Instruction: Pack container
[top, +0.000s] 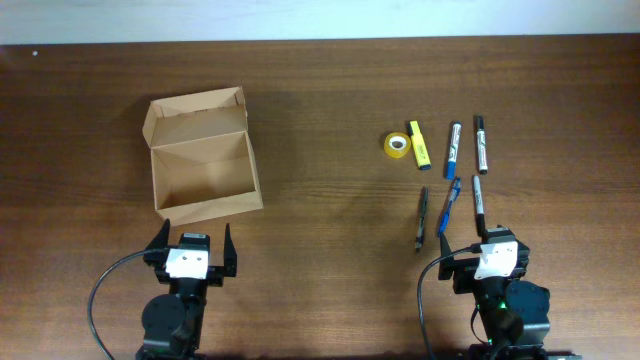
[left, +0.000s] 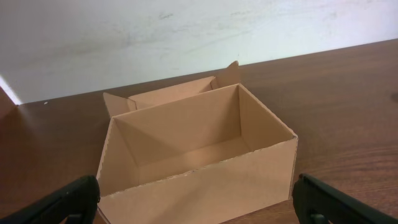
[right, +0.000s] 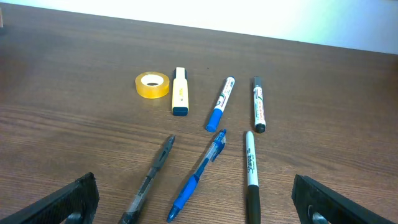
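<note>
The left gripper (top: 195, 232) hangs just in front of the box (top: 215, 208), fingers spread wide and holding nothing. The right gripper (top: 497, 248) sits well to the right of the box, its fingers also wide apart and empty. The tan box stands open on the table (top: 320, 80), and its lid (top: 195, 112) is folded back on the far side. Nothing is in it, and only bare cardboard shows. Everything to pack lies well to the right of the box, in front of the right gripper: a tape roll (top: 397, 144), a yellow highlighter (top: 418, 145), a blue marker (top: 452, 150), a black marker (top: 481, 143), a grey pen (top: 421, 218), a blue pen (top: 449, 205) and a second black marker (top: 478, 197). The risks look plain. The pens are thin and lie close together, so a closing finger may knock or roll a neighbour. The box looks light, and a bump on its wall may slide it. The carry back to the box is long, so a loose hold could drop something short.
</note>
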